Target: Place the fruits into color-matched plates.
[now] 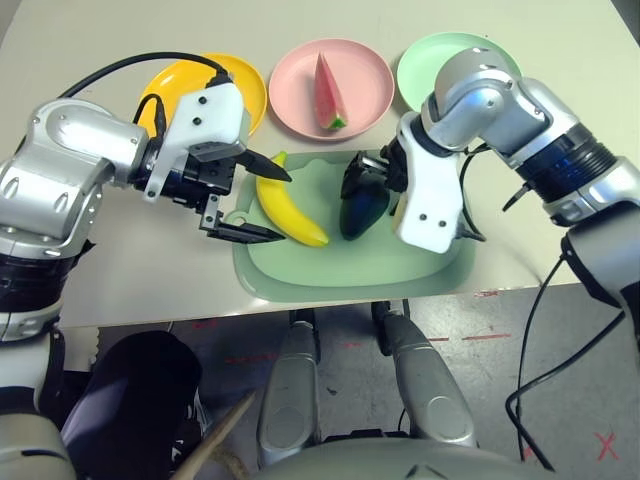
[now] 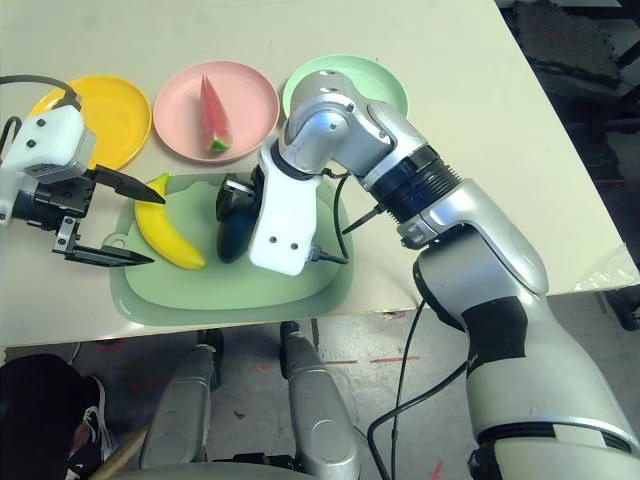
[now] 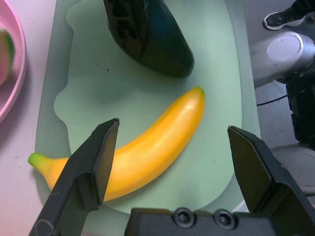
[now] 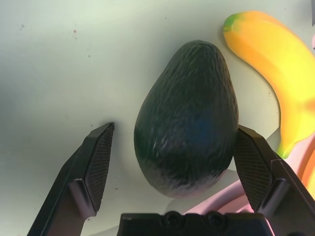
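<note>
Beige bench (image 1: 560, 40): watermelon wedge (image 1: 328, 93) sits in the pink plate (image 1: 290, 85) at 12 o'clock, so one's done. Banana (image 1: 290, 208) and avocado (image 1: 362, 210) remain on the mat (image 1: 350, 275), left tool (image 1: 258, 200) and right tool (image 4: 179, 164) both spread wide around them, nothing gripped.

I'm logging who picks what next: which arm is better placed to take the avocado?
The right. The right gripper hangs open directly over the avocado, one finger on each side of it on the mat. The left gripper, also open, faces the banana instead.
</note>
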Controlling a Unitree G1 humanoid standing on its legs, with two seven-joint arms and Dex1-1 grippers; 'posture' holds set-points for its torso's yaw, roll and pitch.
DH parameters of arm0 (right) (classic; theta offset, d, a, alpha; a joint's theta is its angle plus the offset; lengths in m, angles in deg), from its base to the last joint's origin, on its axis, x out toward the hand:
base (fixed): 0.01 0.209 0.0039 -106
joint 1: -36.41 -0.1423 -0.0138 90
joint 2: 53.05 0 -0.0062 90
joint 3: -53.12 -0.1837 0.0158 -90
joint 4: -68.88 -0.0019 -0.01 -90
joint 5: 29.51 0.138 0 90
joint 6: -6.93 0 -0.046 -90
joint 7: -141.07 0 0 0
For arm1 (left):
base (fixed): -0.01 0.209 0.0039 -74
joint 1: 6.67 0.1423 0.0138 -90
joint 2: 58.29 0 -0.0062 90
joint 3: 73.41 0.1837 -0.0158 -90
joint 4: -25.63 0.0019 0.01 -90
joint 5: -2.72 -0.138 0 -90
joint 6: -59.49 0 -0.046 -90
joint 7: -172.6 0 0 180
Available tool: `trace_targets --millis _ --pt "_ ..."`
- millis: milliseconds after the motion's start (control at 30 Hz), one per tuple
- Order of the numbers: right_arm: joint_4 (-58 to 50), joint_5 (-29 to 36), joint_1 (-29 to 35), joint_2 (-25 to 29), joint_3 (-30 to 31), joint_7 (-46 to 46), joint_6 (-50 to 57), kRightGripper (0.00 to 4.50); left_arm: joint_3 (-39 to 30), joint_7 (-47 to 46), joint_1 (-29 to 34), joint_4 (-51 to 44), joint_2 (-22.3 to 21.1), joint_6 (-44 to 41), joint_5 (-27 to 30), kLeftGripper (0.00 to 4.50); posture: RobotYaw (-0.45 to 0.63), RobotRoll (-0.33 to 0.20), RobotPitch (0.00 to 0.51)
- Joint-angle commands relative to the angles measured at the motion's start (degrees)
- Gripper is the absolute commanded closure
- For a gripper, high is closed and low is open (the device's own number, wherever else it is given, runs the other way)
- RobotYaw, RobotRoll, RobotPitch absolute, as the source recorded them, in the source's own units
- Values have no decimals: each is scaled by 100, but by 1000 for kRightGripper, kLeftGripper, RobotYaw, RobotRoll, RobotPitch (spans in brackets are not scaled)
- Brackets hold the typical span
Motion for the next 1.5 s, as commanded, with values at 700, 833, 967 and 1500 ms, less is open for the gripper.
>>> trace_targets --millis 700,833,967,1500 --pt "-1114 353 284 303 129 297 1856 25 29 163 98 -189 -60 65 57 0 -38 0 429" --pt "-1085 274 296 258 91 297 1947 25 26 176 97 -202 -68 48 64 0 -35 0 429" --pt "-1081 180 321 197 17 297 2094 25 17 183 121 -208 -85 52 51 0 -35 0 431" --pt "-1063 -117 404 31 -192 297 2457 1533 -8 207 202 -191 -132 128 36 0 -34 0 431"
